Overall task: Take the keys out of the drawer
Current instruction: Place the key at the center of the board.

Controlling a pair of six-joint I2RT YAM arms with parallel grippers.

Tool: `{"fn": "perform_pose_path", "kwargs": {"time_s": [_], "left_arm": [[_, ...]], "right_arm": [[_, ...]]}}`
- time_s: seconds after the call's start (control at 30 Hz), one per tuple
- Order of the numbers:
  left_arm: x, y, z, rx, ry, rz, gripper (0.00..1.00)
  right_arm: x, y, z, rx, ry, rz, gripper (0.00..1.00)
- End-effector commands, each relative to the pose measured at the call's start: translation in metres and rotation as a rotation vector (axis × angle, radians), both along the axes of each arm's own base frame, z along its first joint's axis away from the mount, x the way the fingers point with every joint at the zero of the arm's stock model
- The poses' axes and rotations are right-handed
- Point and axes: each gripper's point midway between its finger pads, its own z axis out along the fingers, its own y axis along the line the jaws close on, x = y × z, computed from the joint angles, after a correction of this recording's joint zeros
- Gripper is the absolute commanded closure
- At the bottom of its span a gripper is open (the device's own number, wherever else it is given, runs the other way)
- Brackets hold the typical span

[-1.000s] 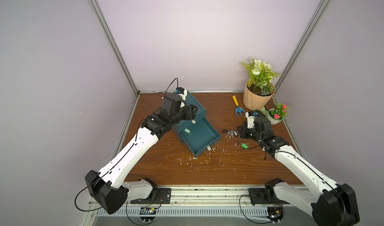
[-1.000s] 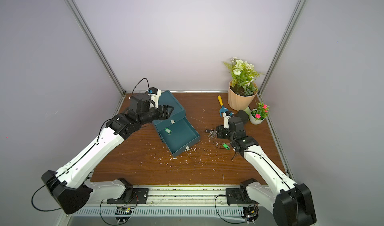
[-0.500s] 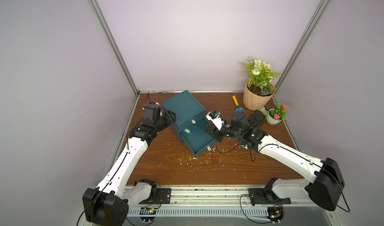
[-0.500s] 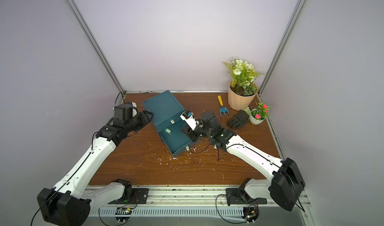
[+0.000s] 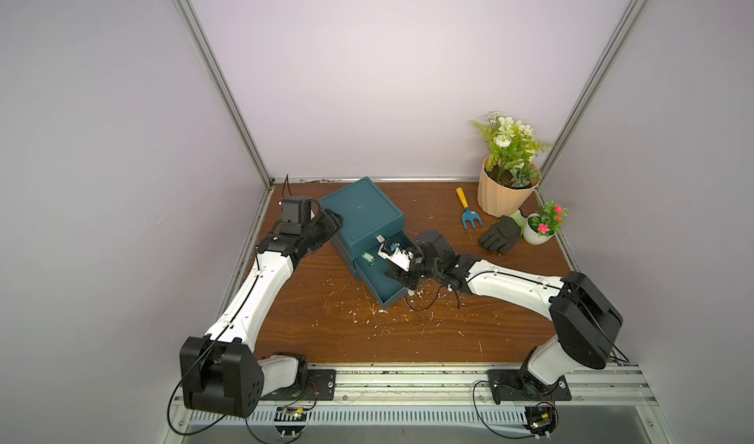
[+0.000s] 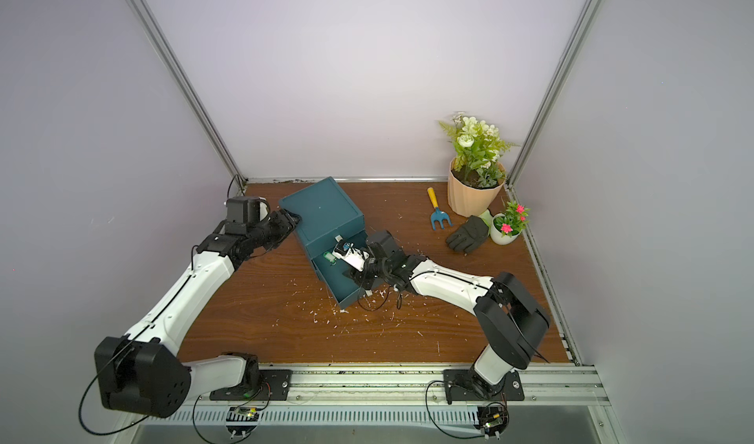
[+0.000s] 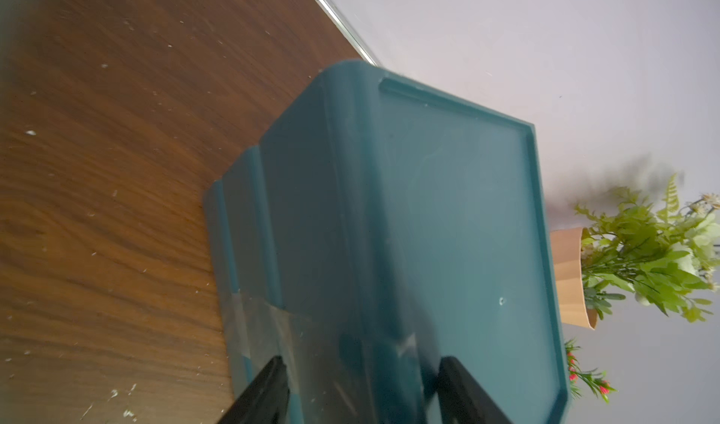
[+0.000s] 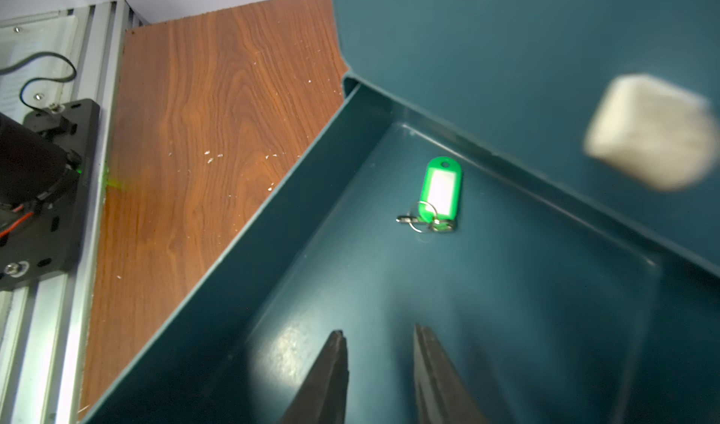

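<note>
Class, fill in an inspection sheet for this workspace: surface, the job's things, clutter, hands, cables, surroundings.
Surface: wooden table, strewn with white flecks.
Job's things: teal cabinet with its lower drawer pulled out; green-tagged key lies inside. Other keys: nothing seen.
Clutter: garden fork, black glove, big flowerpot, small flowerpot, all at the far right.
Hands: left hand open, against the cabinet's rear corner; right hand open, empty, over the drawer, short of the key.
Cables: black cable loops on the table by the drawer front.
Surroundings: lilac walls; metal rail along the front.
</note>
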Motion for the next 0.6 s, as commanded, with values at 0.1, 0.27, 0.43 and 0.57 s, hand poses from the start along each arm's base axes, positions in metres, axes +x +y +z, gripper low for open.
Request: {"fn": "perform_pose_path", "kwargs": {"time_s": [0.1,0.27,0.43,0.57], "left_arm": [[0.012,-0.002,0.007,0.012,-0.019,-0.036,0.36],[0.014,-0.003,0.006,0.018,-0.011,-0.046,0.36],[0.012,-0.003,0.002,0.013,0.007,-0.048,0.37],[0.010,-0.003,-0.001,0.004,0.019,-0.043,0.37]], "right_arm": [[0.004,0.027,0.030,0.060,-0.107,0.061,0.65],[0.018,0.039,0.032,0.048,-0.160,0.042,0.61],[0.035,0.046,0.030,0.038,-0.215,0.007,0.60],[0.044,0.047,0.020,0.016,-0.224,-0.025,0.60]]}}
